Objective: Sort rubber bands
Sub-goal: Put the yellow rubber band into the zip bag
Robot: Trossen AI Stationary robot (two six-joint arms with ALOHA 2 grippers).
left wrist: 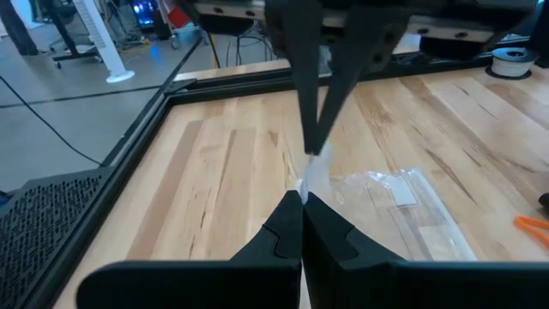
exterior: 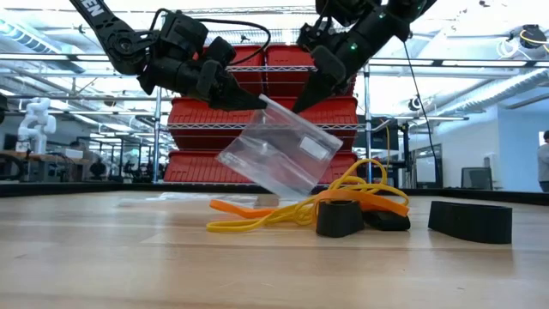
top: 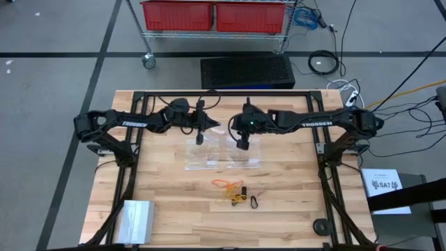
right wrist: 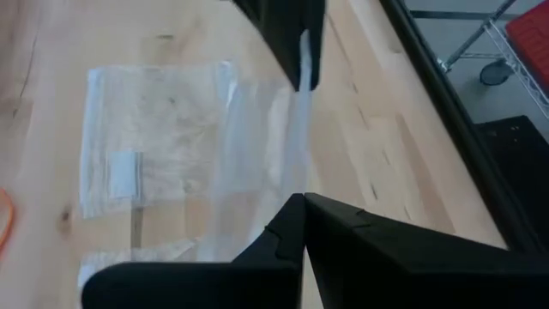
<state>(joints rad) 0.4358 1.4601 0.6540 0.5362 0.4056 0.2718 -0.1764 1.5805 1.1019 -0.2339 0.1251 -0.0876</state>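
Observation:
The rubber bands, a small tangle of orange and yellow loops (top: 232, 192) (exterior: 292, 210), lie on the wood near the table's middle, with black loops (top: 255, 203) beside them; no gripper touches them. Above the table's far half, my left gripper (top: 200, 137) (left wrist: 302, 206) and my right gripper (top: 242, 143) (right wrist: 303, 204) face each other, both shut on one clear plastic bag (exterior: 279, 150). Further clear bags (top: 216, 159) (right wrist: 146, 163) lie flat on the table under it. My left gripper pinches the clear bag's upper edge (left wrist: 310, 176) between its two fingers, coming level from the table's left. The bag is lifted clear and hangs tilted below the fingers (exterior: 262, 101). My right gripper pinches the same upper edge (right wrist: 300, 146), a little farther along, slanting down from the right. The bag's sheet hangs below it, clear of the table.
A black frame (top: 139, 94) runs round the table's far and side edges. A silvery packet (top: 136, 219) lies at the near left corner and a black round piece (top: 321, 226) at the near right. Black rubber bands sit beside the orange and yellow ones.

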